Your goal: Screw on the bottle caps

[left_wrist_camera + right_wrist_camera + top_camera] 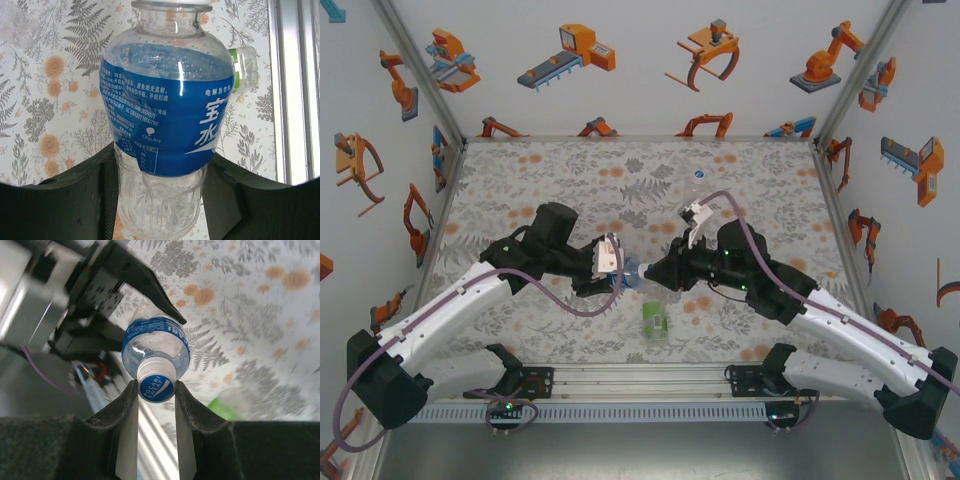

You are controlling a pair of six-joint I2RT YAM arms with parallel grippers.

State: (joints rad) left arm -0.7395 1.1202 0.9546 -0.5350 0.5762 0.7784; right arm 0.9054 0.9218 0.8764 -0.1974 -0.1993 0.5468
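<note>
As left claw [162, 152] holds bottle [165, 100], right claw [156, 386] pinches cap [156, 380].

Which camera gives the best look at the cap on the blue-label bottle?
Right wrist: the cap faces the lens, printed top clear, pinched between the right fingers. Left wrist catches just its white edge above the blue-label bottle. From top external it is too small to make out.

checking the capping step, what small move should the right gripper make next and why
Probably a slow twist of the right gripper about the bottle's axis, to thread the cap on. Its fingers pinch the white cap on both sides where it sits on the neck. The left gripper clamps the blue-label bottle by its body, so the bottle should hold against the turn.
</note>
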